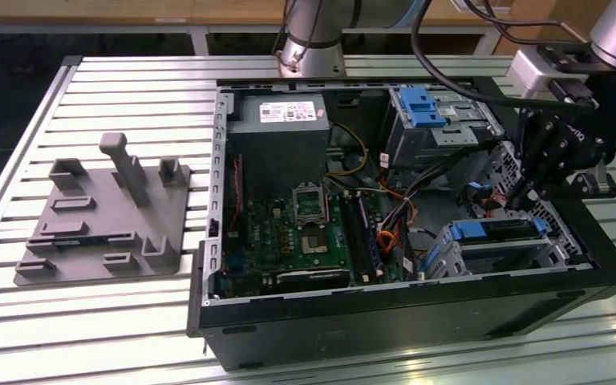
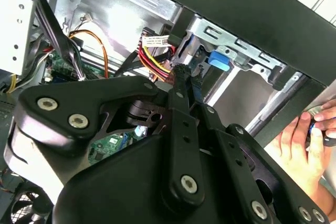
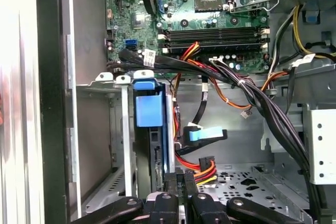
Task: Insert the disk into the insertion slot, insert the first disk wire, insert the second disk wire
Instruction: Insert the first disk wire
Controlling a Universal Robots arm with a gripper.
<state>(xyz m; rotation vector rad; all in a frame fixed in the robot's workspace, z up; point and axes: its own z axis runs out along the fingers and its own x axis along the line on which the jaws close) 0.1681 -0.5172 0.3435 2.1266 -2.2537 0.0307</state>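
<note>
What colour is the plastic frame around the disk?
Bright blue; the disk frame shows best in the first wrist view.

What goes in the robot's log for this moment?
disk: in slot | gripper: beside disk | blue plug: apart from disk

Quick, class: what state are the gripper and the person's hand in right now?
Gripper: shut beside the red-and-yellow wires; whether it grips anything cannot be told.
Person's hand: curled; what it holds cannot be told.

Slatted metal table (image 1: 126, 88): open black computer case (image 1: 394, 321), grey fixture plate (image 1: 83, 233) beside it.
</note>
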